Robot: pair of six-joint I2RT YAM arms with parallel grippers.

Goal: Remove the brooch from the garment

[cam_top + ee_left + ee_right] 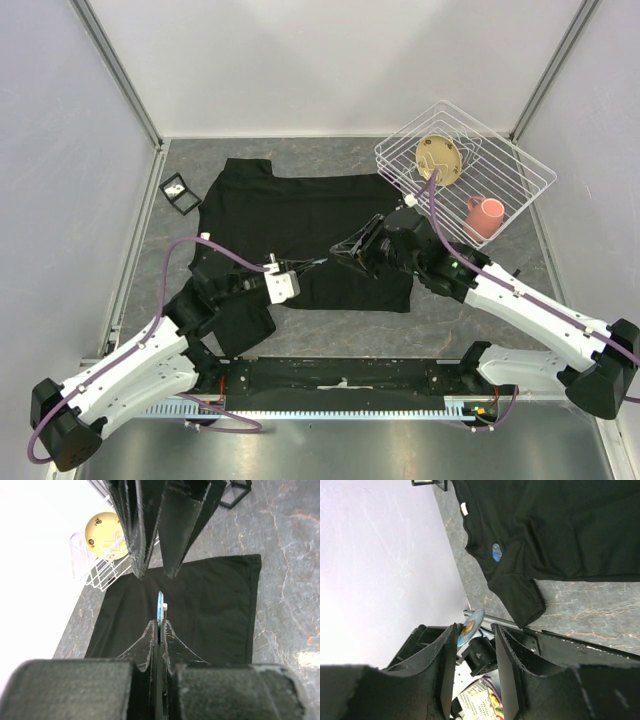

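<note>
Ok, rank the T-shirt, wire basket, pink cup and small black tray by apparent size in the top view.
1. T-shirt
2. wire basket
3. pink cup and small black tray: look alike, not ranked.

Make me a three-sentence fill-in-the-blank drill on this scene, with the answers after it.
1. The left gripper is shut on a small ___ brooch.
2. The pink mug lies in the white wire ___.
3. The T-shirt is ___ in colour.
Missing words: blue; basket; black.
</note>
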